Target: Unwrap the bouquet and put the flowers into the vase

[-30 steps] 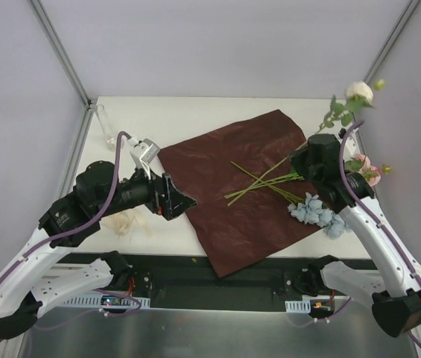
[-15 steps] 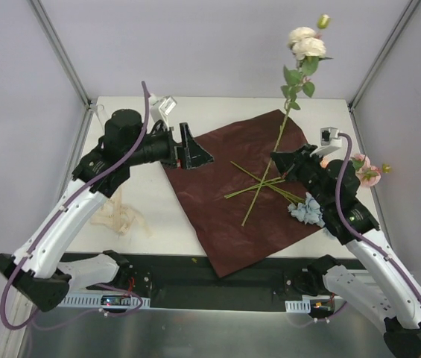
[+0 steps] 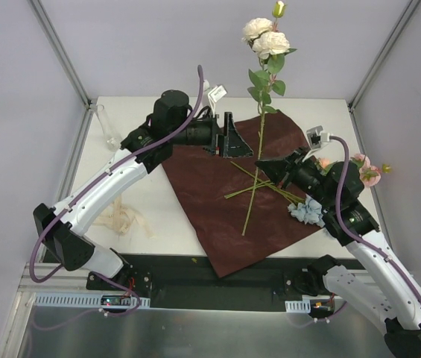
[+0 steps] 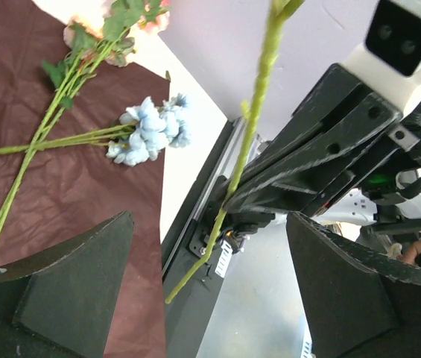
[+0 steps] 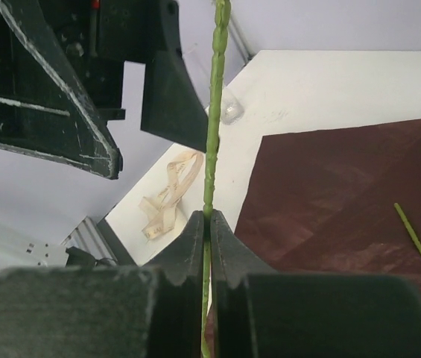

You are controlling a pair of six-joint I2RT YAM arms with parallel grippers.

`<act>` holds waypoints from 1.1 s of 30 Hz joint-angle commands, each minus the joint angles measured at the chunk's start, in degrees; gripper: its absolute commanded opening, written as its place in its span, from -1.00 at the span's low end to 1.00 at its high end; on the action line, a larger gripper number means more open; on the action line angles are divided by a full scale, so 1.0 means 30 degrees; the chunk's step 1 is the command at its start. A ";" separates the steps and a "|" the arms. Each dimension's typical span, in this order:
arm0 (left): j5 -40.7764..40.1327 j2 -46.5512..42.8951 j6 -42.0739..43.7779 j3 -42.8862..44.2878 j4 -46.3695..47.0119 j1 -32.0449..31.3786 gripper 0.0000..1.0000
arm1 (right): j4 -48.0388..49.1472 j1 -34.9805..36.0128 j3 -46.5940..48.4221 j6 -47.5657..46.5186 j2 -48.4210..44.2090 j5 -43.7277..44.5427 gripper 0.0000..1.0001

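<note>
My right gripper (image 5: 209, 216) is clamped on one cream flower stem (image 5: 211, 134), holding it upright, I think so that my left gripper (image 4: 209, 221), jaws wide apart and facing it, can take it. The vase (image 3: 108, 128) stands well apart, at the far left corner

white arm links (image 3: 106, 190), black joints (image 3: 169, 104), purple cables (image 3: 199, 78); the left claw (image 3: 238, 138) has black wedge-shaped fingers (image 4: 68, 291).

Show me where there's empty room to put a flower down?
Bare white table lies between the cream ribbon and the dark red wrapping paper, whose near corner is bare too. It is crowded on the right: loose green stems, pale blue blooms and pink blooms.
</note>
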 commanded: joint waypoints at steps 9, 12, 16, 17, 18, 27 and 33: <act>-0.0340 0.0941 0.0301 0.2617 0.1469 -0.0592 0.25 | 0.1601 0.0466 -0.0523 -0.0821 -0.0691 -0.2738 -0.99; -0.0487 0.1145 0.0154 0.2881 0.1527 -0.0563 0.15 | 0.1572 0.0729 -0.0582 -0.0938 -0.0691 -0.2885 -0.99; -0.0400 0.1409 -0.0051 0.3232 0.1527 -0.0563 -0.01 | 0.1252 0.1051 -0.0436 -0.1463 -0.0458 -0.2915 -0.99; -0.0225 0.1555 -0.0080 0.3291 0.1527 -0.0592 -0.05 | 0.1134 0.1168 -0.0406 -0.1553 -0.0428 -0.2856 -0.99; -0.0194 0.1585 -0.0081 0.3379 0.1556 -0.0563 -0.10 | 0.0988 0.1198 -0.0377 -0.1641 -0.0427 -0.2769 -0.99; 0.0011 0.1469 -0.0051 0.3350 0.1556 -0.0563 -0.80 | 0.0372 0.1638 -0.0289 -0.2636 -0.0457 -0.2211 -0.99; -0.1653 -0.0023 0.2193 0.2882 0.1033 -0.0476 -1.00 | -0.3010 0.1843 0.1256 -0.3631 0.0040 0.0183 -0.43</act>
